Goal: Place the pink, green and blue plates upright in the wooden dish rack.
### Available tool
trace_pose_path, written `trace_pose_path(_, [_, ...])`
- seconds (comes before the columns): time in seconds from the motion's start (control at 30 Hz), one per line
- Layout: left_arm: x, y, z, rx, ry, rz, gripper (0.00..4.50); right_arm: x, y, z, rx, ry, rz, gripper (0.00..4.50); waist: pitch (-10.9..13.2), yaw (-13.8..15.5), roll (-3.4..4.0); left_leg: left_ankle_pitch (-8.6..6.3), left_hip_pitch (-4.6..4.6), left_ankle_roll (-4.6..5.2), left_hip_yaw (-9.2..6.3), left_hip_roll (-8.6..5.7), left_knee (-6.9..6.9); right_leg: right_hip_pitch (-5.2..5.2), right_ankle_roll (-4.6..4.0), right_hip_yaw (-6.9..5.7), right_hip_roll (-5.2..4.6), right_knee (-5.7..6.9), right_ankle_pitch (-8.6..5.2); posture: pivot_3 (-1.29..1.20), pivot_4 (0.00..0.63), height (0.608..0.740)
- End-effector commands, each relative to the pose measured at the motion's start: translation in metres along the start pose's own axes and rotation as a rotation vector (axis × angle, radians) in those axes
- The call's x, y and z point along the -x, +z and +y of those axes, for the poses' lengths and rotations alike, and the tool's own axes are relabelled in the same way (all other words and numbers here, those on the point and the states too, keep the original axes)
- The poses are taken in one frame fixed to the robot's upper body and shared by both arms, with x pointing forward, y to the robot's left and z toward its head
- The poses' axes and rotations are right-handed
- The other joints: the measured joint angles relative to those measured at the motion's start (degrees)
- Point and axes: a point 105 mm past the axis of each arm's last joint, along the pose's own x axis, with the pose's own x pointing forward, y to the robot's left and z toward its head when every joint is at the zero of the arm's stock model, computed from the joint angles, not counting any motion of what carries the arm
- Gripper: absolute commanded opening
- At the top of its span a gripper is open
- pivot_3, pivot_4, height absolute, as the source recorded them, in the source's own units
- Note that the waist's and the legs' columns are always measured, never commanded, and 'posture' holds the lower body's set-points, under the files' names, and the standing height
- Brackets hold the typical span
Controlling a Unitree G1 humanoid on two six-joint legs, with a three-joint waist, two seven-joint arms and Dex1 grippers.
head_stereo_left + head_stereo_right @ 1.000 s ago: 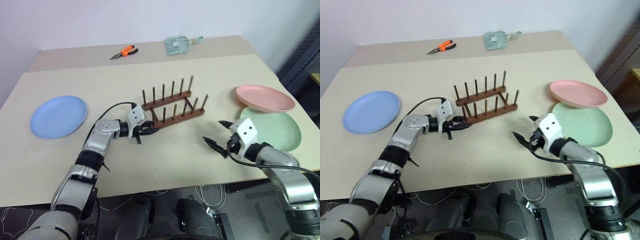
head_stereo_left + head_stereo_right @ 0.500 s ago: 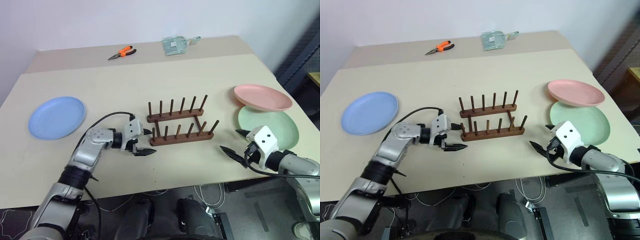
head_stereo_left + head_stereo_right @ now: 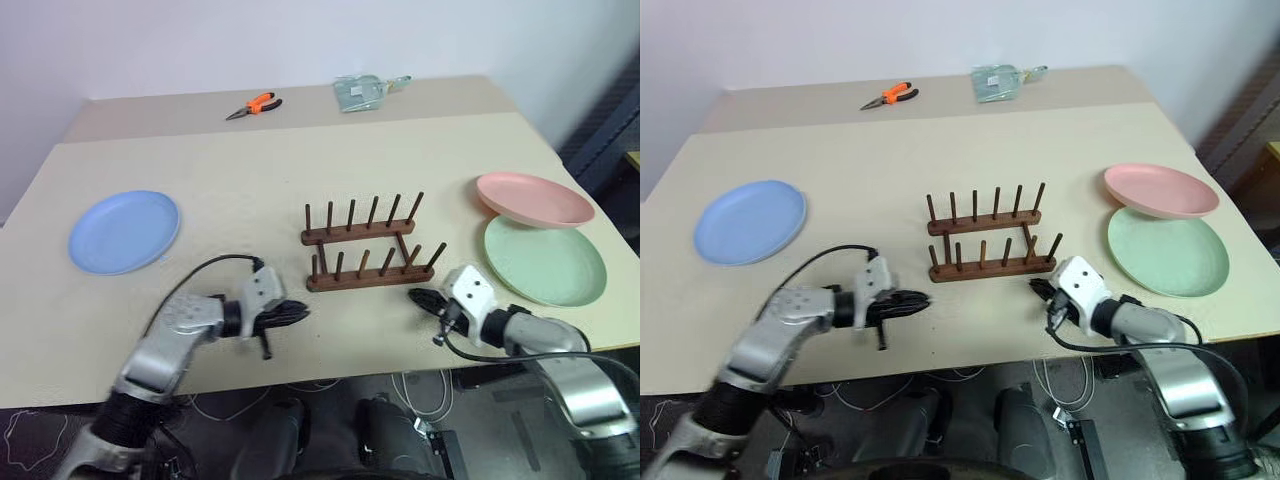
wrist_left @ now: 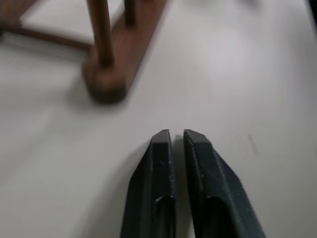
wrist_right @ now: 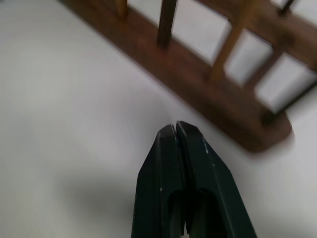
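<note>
While both arms sit low over the surface (image 3: 300, 210), we see the left pincer (image 3: 297, 313) and right pincer (image 3: 417, 296) pressed together, holding nothing. Between them stands the bare wooden dish rack (image 3: 365, 255). Beyond lie 3 plates: green plate (image 3: 545, 260), pink plate (image 3: 534, 199) overlapping it, blue plate (image 3: 124, 231) far left.

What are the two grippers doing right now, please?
Left gripper: closed, holding nothing, near the rack.
Right gripper: closed, holding nothing.
</note>
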Motion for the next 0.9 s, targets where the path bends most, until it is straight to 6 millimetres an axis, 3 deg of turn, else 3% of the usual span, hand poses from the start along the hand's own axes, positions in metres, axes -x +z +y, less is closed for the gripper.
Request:
trace_pose_path(0.03, [-0.013,-0.005,0.013,-0.014,0.142,0.038,0.30,-0.010,0.008,-0.010,0.065,-0.072,-0.010,0.00,-0.01,0.29,-0.02,0.00,-0.01,0.00,-0.01,0.00,0.01,0.00,0.01,-0.01,0.01,0.00,0.00,0.00,0.150,0.740])
trace_pose_path(0.27, [-0.022,-0.010,0.057,0.034,0.389,0.058,0.30,-0.042,0.013,-0.030,0.119,-0.182,0.000,0.00,-0.08,-0.05,-0.05,0.02,0.10,-0.04,0.00,0.02,0.01,-0.01,0.01,-0.01,0.09,0.16,0.00,0.00,0.150,0.740])
trace_pose_path(0.53, [-0.022,-0.005,0.079,0.025,0.441,0.031,0.30,-0.055,0.022,-0.053,0.101,-0.250,-0.031,0.00,-0.18,-0.14,-0.09,0.05,0.12,-0.08,0.01,0.02,-0.01,-0.04,0.00,0.00,0.12,0.21,0.02,0.00,0.150,0.740])
trace_pose_path(0.63, [-0.020,-0.003,0.075,0.019,0.427,0.017,0.24,-0.041,0.025,-0.057,0.105,-0.256,-0.044,0.80,-0.18,-0.12,-0.08,0.05,0.12,-0.08,0.01,0.02,-0.03,-0.05,0.00,0.00,0.12,0.22,0.02,0.00,0.150,0.740])
trace_pose_path(0.73, [-0.018,0.001,0.067,0.008,0.384,-0.012,0.24,-0.019,0.028,-0.064,0.135,-0.295,-0.051,2.34,-0.18,-0.08,-0.08,0.04,0.11,-0.07,0.01,0.01,-0.07,-0.06,0.00,0.00,0.10,0.21,0.02,0.00,0.150,0.740])
trace_pose_path(0.87, [-0.014,0.011,0.050,0.022,0.290,-0.089,0.24,0.026,0.026,-0.071,0.174,-0.346,-0.013,4.39,-0.18,0.08,-0.07,0.03,0.08,-0.07,0.01,0.01,-0.10,-0.12,0.00,0.02,0.09,0.21,0.01,0.00,0.150,0.740])
trace_pose_path(0.9, [-0.014,0.015,0.043,0.032,0.251,-0.114,0.24,0.039,0.021,-0.071,0.181,-0.365,0.021,4.39,-0.18,0.11,-0.06,0.02,0.05,-0.06,0.01,0.01,-0.09,-0.15,0.01,0.02,0.08,0.21,0.01,0.00,0.150,0.740])
